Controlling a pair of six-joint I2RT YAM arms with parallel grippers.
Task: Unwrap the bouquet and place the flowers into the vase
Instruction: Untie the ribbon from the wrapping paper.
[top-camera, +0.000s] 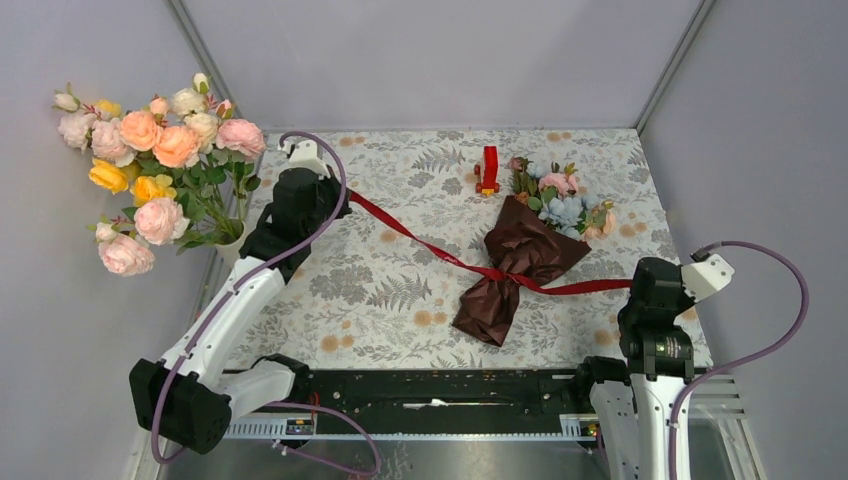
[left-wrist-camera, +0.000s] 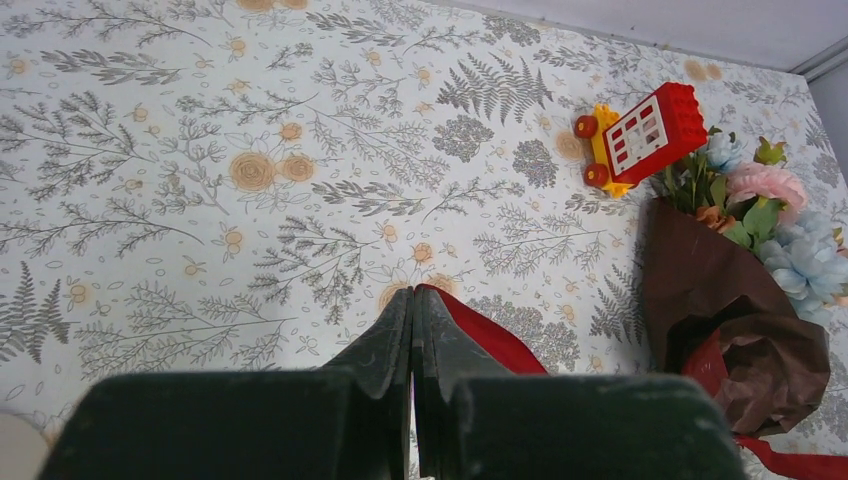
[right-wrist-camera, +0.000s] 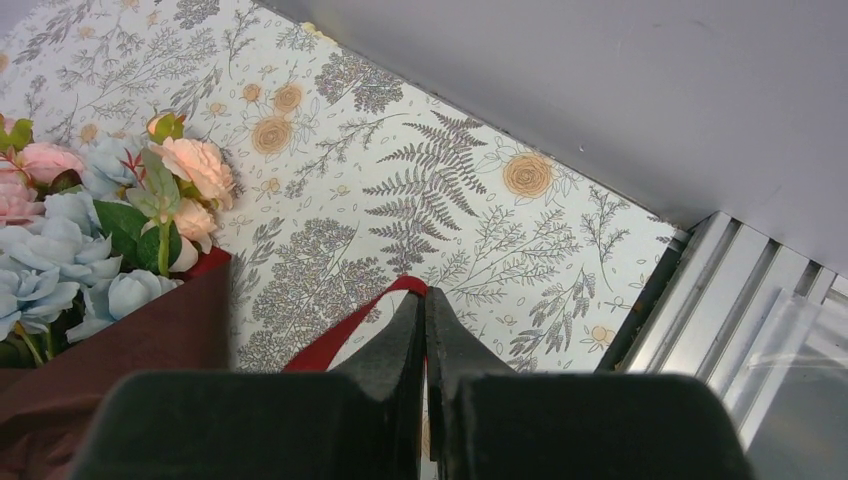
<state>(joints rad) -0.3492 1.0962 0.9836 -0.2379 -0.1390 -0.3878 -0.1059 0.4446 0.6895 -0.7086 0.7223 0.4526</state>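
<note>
Here, a grey-walled booth (top-camera: 430, 60) encloses a surface (top-camera: 400, 290) covered by a pale cloth printed with ferns and tan blossoms. A black rail (top-camera: 430, 395) runs along its near edge.

At the far left stands a large rose bunch (top-camera: 160, 170) in peach, pink and yellow. Only a sliver of the vase (top-camera: 231, 246) shows, white, under its leaves.

The left arm reaches from its near-left base up toward the far left. The left tool (left-wrist-camera: 412, 300) has its fingers pressed together on one end of the ribbon (top-camera: 430, 243). The ribbon runs taut and diagonal toward the right.

A small red toy block on red wheels (top-camera: 489, 170) sits far of centre, just left of the flowers (top-camera: 560, 200).

The bouquet (top-camera: 520, 262) lies right of centre in its dark red paper. Its blue and pink blooms point far-right and its flared tail points near. The ribbon is wrapped around its waist.

The right arm stands upright at the near right, and a label on it is too small to read. The right tool (right-wrist-camera: 424, 298) is clamped on the ribbon's other end, close to the surface's right edge.
</note>
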